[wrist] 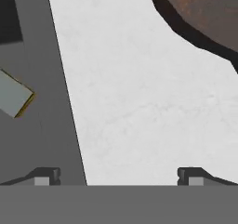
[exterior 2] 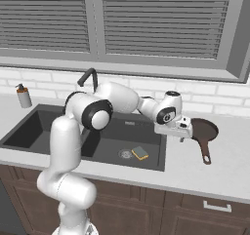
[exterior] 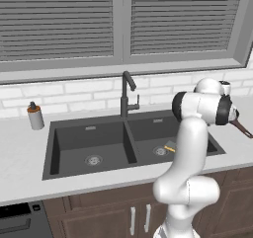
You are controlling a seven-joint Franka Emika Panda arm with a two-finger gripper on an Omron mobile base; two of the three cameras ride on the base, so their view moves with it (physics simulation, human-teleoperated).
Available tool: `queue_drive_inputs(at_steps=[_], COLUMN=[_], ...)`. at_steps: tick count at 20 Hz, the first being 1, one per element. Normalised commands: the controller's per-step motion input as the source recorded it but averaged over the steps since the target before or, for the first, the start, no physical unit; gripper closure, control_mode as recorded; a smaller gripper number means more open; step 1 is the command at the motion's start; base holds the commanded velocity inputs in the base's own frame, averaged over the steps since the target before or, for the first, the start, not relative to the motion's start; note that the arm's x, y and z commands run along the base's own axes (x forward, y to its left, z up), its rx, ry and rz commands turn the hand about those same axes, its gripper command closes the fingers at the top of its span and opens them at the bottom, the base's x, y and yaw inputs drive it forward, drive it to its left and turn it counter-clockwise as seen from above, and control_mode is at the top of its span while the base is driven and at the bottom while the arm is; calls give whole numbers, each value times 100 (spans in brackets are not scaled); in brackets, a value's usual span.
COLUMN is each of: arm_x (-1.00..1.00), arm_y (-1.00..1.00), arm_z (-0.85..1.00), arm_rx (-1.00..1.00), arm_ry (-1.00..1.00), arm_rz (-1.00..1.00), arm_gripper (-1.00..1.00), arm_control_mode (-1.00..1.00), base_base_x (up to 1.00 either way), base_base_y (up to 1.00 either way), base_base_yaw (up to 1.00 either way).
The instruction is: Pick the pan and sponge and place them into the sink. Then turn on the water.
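Observation:
The dark brown pan lies on the counter right of the sink, its thin handle pointing toward the front edge. In the hand view the pan fills the upper right corner. The yellow sponge lies flat on the floor of the right basin beside the drain, and the sponge also shows at the left of the hand view. My gripper hovers over the counter strip between the sink's right rim and the pan. In the hand view the gripper is open, with nothing between its fingers. No water runs from the faucet.
A brown-capped soap bottle stands on the counter left of the sink. A white brick wall and a shuttered window rise behind the faucet. Bare light counter lies under the hand. My arm's elbow hangs over the right basin.

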Motion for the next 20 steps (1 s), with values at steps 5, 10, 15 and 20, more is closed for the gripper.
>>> queue_drive_inputs(at_steps=[5, 10, 15, 20], arm_x=[-4, -3, 0, -3], arm_y=[-46, -32, -26, -14], arm_z=[0, 0, -1, -11], arm_rx=[0, 0, 0, -1], arm_ry=[-6, -5, -5, -2], arm_rz=[-15, -7, 0, 1], arm_gripper=[-100, -100, -100, -100], arm_control_mode=[-100, -100, -100, -100], base_base_x=[0, 0, 0, 0], base_base_y=[0, 0, 0, 0], base_base_yaw=[0, 0, 0, 0])
